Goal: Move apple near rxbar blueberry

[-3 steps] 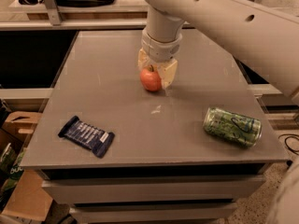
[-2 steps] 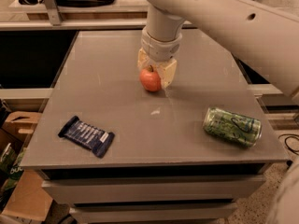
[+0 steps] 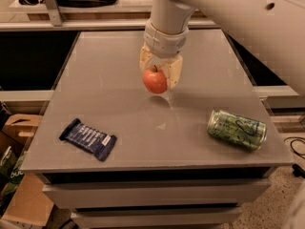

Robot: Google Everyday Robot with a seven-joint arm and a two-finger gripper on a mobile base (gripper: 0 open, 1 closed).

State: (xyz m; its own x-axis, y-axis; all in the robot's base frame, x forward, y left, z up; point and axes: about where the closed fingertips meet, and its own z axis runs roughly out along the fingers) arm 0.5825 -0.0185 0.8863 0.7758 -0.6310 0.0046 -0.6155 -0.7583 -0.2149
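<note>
A: Tool (image 3: pixel 159 79)?
B: Over the middle of the bench (image 3: pixel 119 109), toward the far side; hangs from the white arm (image 3: pixel 228 13) coming in from upper right; its 2 cream fingers (image 3: pixel 174 73) are clamped on the apple (image 3: pixel 153 82), 1 on each side.
A: Apple?
B: Red-orange, stem up, between the fingers; lifted clear of the bench; dark shadow just under it.
A: Bar (image 3: pixel 88 139)?
B: Navy, lying flat near the front-left corner, angled; well apart from the apple.
A: Anything else?
B: 1 green can (image 3: pixel 237 129) on its side, front right, near the edge; apart from both.
</note>
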